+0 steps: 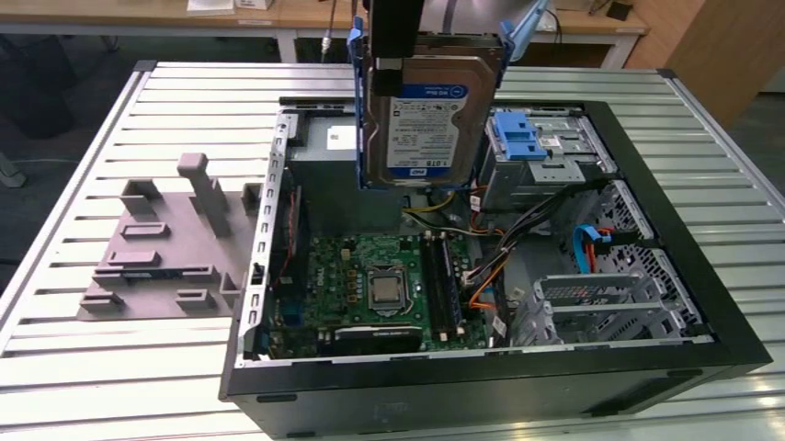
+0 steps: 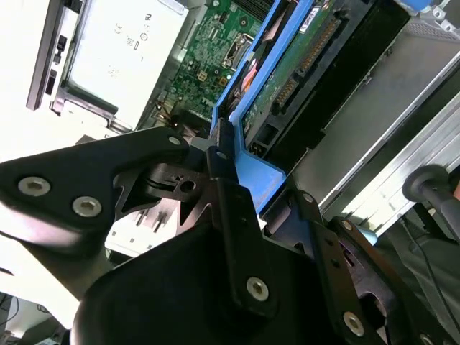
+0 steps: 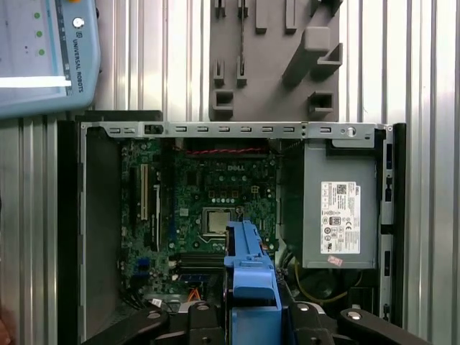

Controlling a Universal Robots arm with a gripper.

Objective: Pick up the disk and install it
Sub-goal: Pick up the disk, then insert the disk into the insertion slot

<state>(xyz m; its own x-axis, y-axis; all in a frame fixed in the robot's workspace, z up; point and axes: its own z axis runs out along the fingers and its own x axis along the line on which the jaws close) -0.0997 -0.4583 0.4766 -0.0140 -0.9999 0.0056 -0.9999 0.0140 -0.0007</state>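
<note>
Well off to the exterior view's left of the jaws, a grey moulded fixture plate (image 1: 165,243) lies on the slatted metal table (image 1: 73,129). Nearer the jaws, an open computer case (image 1: 491,390) lies on its side, its green motherboard (image 1: 374,285) exposed below them. A grey power supply (image 1: 322,138) sits in the case just beneath the jaws, a little toward the exterior view's left.

The gripper (image 1: 395,81) hangs over the case, jaws clamped on the blue carrier frame (image 1: 359,119) of the disk (image 1: 429,119). The disk is held upright between them, its white-and-blue label facing the exterior camera. In the second wrist view, the black fingers (image 2: 233,215) pinch the frame's blue edge, and the disk's green circuit side runs away from them toward the case. Whether the disk's lower edge touches anything below cannot be told.

To the exterior view's right of the jaws, a metal drive cage (image 1: 558,152) with a blue caddy (image 1: 516,138) stands in the case's far corner.
</note>
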